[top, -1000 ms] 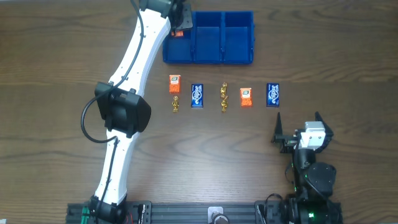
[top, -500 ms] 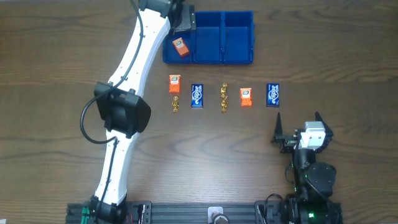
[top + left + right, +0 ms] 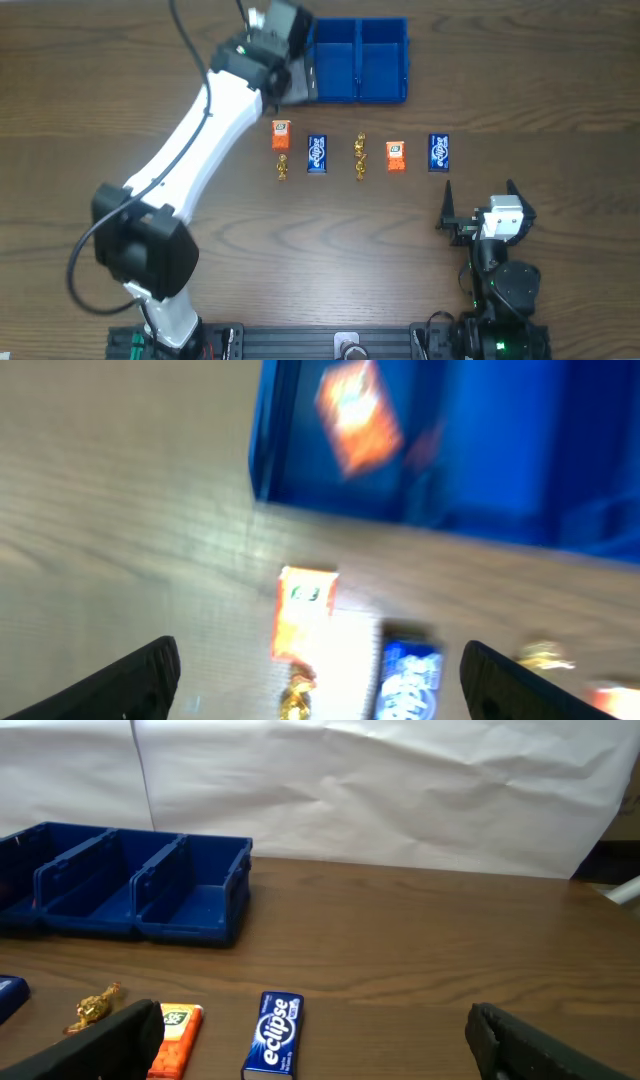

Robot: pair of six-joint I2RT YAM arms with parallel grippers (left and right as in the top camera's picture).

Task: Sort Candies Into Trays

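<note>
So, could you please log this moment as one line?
left tool open, empty, by tray | orange candy in end compartment | right tool open, empty | other candies on table

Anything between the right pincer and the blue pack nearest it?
Nothing visible. Bare table lies between the right pincer and the blue pack; the orange pack sits beside it, apart.

The dark brown wooden table (image 3: 560,90) carries a blue plastic three-bin tray (image 3: 385,95), just beyond the left gripper (image 3: 297,82). Close beneath that gripper lie a flat orange candy box (image 3: 303,610), a single gold-wrapped sweet (image 3: 296,695) and a blue gum pack (image 3: 408,675). Ahead of the right gripper (image 3: 480,195) lie a second blue pack (image 3: 273,1035), a second orange box (image 3: 175,1038) and (farther toward its left) a pair of gold sweets (image 3: 359,146).
</note>
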